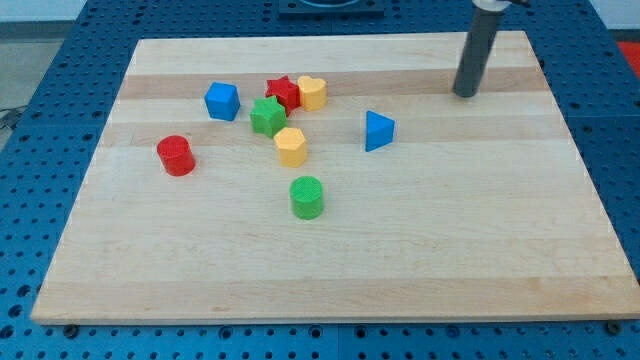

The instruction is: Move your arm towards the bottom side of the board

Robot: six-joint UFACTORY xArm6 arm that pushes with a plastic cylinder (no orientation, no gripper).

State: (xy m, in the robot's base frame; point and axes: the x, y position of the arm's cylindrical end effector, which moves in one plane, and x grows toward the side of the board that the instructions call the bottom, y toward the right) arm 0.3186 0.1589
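**Tip high on the board, bottom edge far below**

While my tip (pixel 466 94) rests near the view's top right of the board (pixel 330 270), the bottom edge lies well away, straight down the view. That is the relation the move turns on: I judge a plain downward slide would do. With no gripper, the rod grasps nothing and touches no block. Nearest is the blue triangle (pixel 378 131), down and to the left, apart from my tip. The remaining blocks cluster further left: yellow heart (pixel 313 92), red star (pixel 283 92), green star (pixel 267 116), blue cube (pixel 222 101), yellow hexagon (pixel 291 146), red cylinder (pixel 176 155), green cylinder (pixel 307 197). None seems to lie in a straight path down.
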